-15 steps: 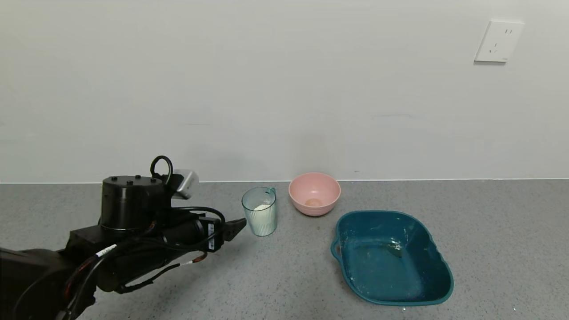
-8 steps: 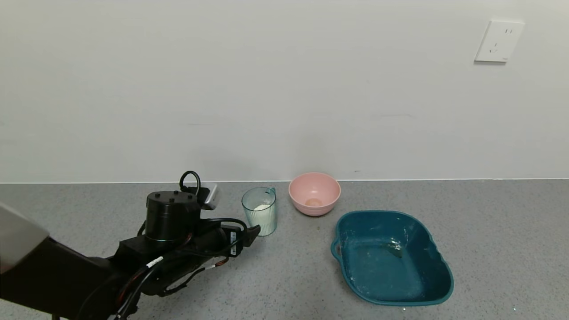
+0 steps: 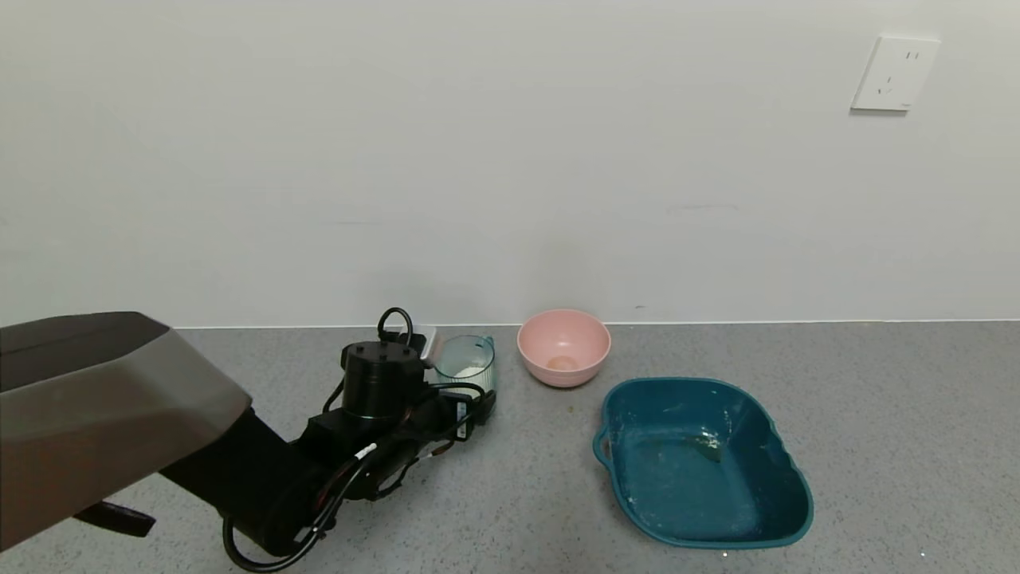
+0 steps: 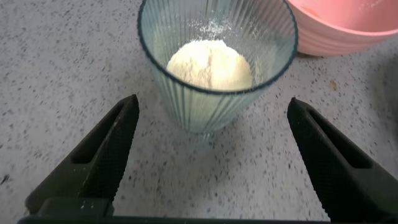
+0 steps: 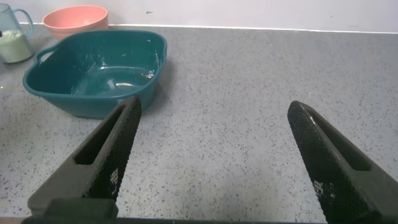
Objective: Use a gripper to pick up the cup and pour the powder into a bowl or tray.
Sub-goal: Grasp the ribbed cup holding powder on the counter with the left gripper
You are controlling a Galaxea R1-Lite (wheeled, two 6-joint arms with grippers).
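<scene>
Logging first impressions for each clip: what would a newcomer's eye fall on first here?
The left gripper, its jaws open either side of the ribbed cup, which stands on the grey counter with a mound of white powder inside. Next, the dark teal tray to the right and the pink bowl by the wall.

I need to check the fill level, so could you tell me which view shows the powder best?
The left wrist view: the powder is a close mound inside the cup. The head view shows a small patch; the right wrist view, a distant glimpse.
</scene>
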